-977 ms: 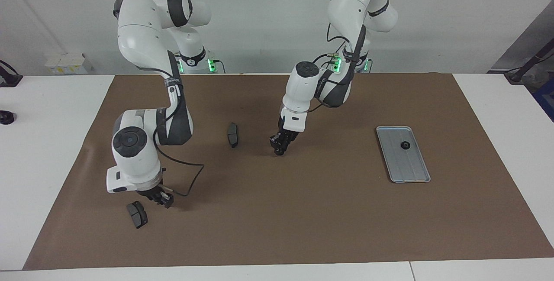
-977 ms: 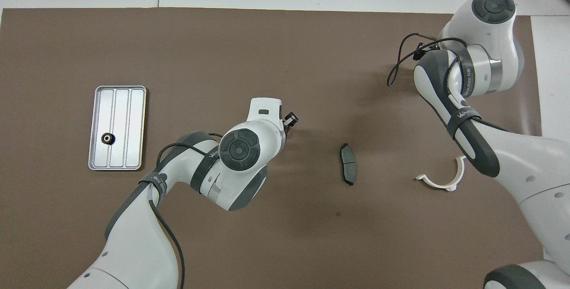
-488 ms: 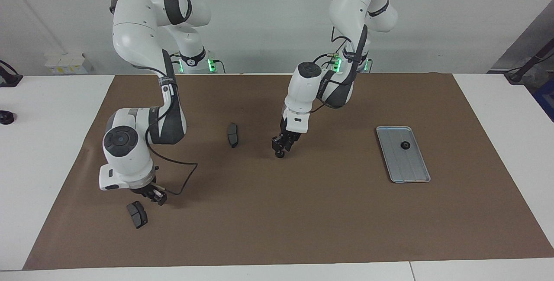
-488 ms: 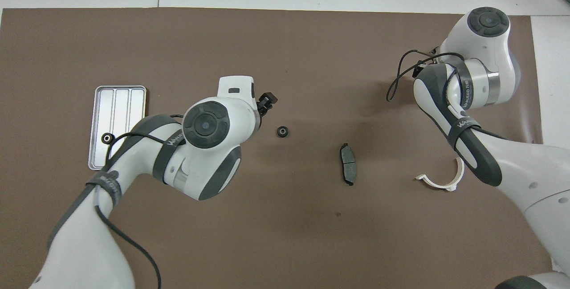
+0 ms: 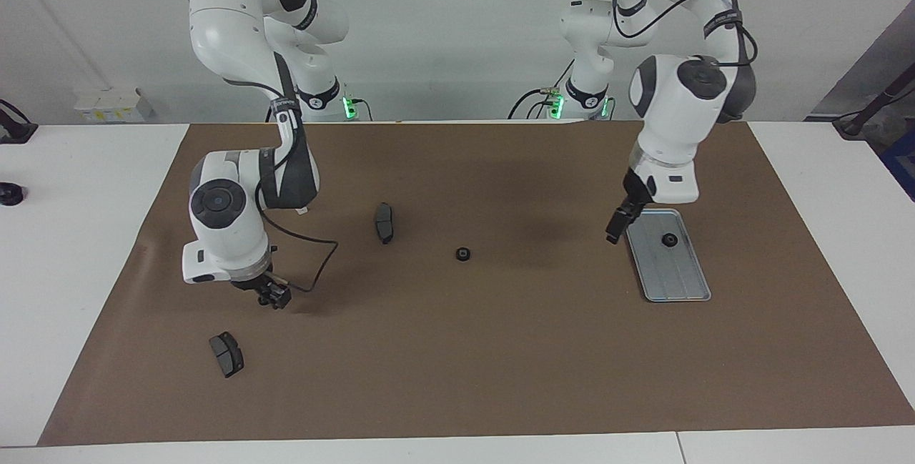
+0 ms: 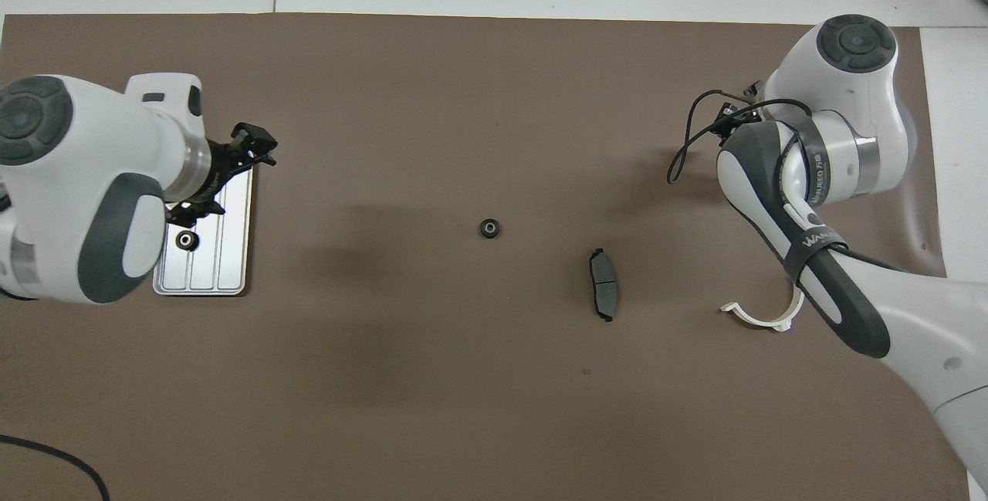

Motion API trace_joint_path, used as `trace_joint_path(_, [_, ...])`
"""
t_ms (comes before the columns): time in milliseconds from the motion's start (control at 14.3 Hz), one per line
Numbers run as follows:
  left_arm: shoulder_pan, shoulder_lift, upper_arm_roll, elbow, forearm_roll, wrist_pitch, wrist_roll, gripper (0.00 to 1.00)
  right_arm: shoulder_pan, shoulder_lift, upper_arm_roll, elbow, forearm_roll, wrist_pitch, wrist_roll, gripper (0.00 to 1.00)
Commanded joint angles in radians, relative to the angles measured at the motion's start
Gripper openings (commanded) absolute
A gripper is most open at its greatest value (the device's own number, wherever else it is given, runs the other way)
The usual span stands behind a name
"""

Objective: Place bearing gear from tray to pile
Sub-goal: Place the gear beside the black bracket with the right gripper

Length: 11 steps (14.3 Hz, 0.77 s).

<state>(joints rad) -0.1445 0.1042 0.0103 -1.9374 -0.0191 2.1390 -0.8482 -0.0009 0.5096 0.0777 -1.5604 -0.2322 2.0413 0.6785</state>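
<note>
Two gears, small, black and round, showed in the facing view. The loose gear (image 5: 462, 254) lay on the brown mat (image 5: 500, 349) near the centre, and the tray gear (image 5: 670, 239) sat in the ridged silver tray (image 5: 675, 282) at 3 o'clock. The left gripper (image 5: 616, 229), half a second before low over the loose gear, had moved over the tray's edge. The right gripper (image 5: 273, 297), at 8 o'clock, had risen from a brake pad (image 5: 226, 354); how far open it was I could not tell.

In the overhead view the left gripper (image 6: 224, 177) stood wide open and empty over the tray (image 6: 231, 269) at 9 o'clock. The right gripper was hidden under its own arm.
</note>
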Motion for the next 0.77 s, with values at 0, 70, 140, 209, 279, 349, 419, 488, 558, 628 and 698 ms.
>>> trace_joint_path(0, [0.123,-0.034,-0.013,-0.083,0.014,0.046,0.136,1.00,0.002,-0.046,0.077,-0.029,0.007,0.051,0.027,1.00])
trace_joint_path(70, [0.167,-0.041,-0.013,-0.125,0.017,0.099,0.183,1.00,0.009,-0.045,0.120,-0.032,0.026,0.103,0.065,1.00])
trace_joint_path(140, [0.195,-0.044,-0.013,-0.158,0.018,0.146,0.219,1.00,0.037,-0.042,0.137,-0.038,0.028,0.178,0.102,1.00])
trace_joint_path(209, [0.212,-0.041,-0.015,-0.185,0.018,0.188,0.227,1.00,0.085,-0.039,0.137,-0.044,0.028,0.236,0.119,1.00])
trace_joint_path(279, [0.212,-0.032,-0.015,-0.216,0.016,0.235,0.221,1.00,0.122,-0.039,0.137,-0.046,0.028,0.262,0.121,1.00])
trace_joint_path(349, [0.214,-0.028,-0.015,-0.242,0.016,0.272,0.210,1.00,0.166,-0.040,0.137,-0.046,0.027,0.272,0.116,1.00])
trace_joint_path(419, [0.214,-0.026,-0.015,-0.262,0.018,0.291,0.202,0.93,0.206,-0.042,0.137,-0.052,0.028,0.278,0.118,1.00])
trace_joint_path(488, [0.214,-0.026,-0.013,-0.284,0.016,0.307,0.201,0.84,0.237,-0.042,0.137,-0.064,0.027,0.299,0.119,1.00])
trace_joint_path(558, [0.214,-0.026,-0.015,-0.302,0.016,0.330,0.202,0.78,0.272,-0.042,0.137,-0.087,0.025,0.339,0.116,1.00])
trace_joint_path(628, [0.214,-0.024,-0.015,-0.319,0.016,0.352,0.201,0.76,0.303,-0.039,0.136,-0.110,0.016,0.382,0.121,1.00])
trace_joint_path(698, [0.214,-0.015,-0.013,-0.334,0.016,0.373,0.201,0.74,0.341,-0.028,0.134,-0.119,0.011,0.393,0.122,1.00])
